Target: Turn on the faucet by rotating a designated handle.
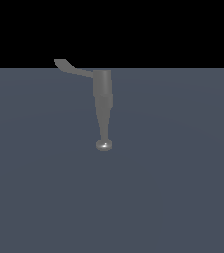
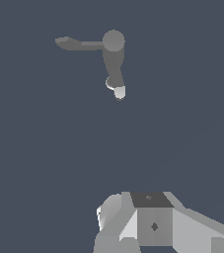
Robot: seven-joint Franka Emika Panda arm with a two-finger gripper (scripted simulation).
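Plainly, the scene by its parts, each placed relative to the faucet:

Faucet: a plain grey metallic fixture (image 1: 103, 99) standing alone on the flat blue-grey floor (image 1: 182, 197); in the exterior view its cylindrical body narrows to a small shiny rounded knob (image 1: 103, 145) at the end nearest the camera.

Faucet seen from the wrist: the round top of the body shows as a disc, with the tapering part running off it to the pale knob end.

Handle: a thin flat grey lever (image 1: 73, 68) sticking sideways from the top of the faucet body, toward the exterior view's left; its far tip is bent and slightly widened.

Handle and spout: the lever lies roughly at a right angle to the tapering part, as the wrist view shows.

Contact on handle: nothing touches it in either view.

Gripper: out of the exterior view altogether; in the wrist view only its white and grey housing (image 2: 153, 222) shows at the edge of the picture, well apart from the faucet, with bare floor between the two.

Gripper opening: cannot tell, since the fingertips are cut off by the picture's edge and no gap between them can be read.

Gripper load: no object is seen against the visible housing.

Background: a black band (image 1: 182, 29) lies beyond the floor, behind the faucet's top in the exterior view.
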